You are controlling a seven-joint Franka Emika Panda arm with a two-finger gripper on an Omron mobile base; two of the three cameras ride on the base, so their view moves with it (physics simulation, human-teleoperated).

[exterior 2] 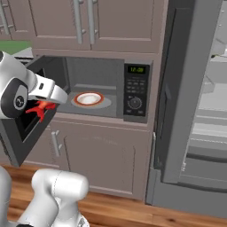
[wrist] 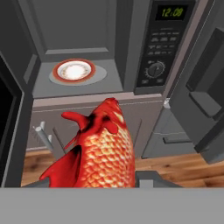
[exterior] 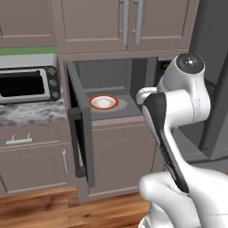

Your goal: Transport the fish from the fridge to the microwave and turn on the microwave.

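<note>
My gripper [exterior 2: 43, 107] is shut on the fish [wrist: 103, 148], a red-orange scaly one that hangs head-forward in front of the microwave [wrist: 159, 48]. In the right base view the fish [exterior 2: 39, 108] sits just left of the oven's opening, in front of the inner face of its swung-open door [exterior 2: 24, 126]. The microwave [exterior: 107, 75] stands open, and its green display is lit. Inside on the turntable lies a white plate with a red rim [wrist: 74, 70], also seen as the plate [exterior 2: 88, 98] and the plate [exterior: 103, 102]. The fridge [exterior 2: 186, 88] stands to the right with its door open.
The microwave door [exterior: 80, 129] swings out to the left at hand height. A silver toaster oven [exterior: 26, 84] sits on the marble counter at left. Cabinets [exterior: 124, 26] hang above the microwave. Wooden floor [exterior 2: 133, 208] lies below.
</note>
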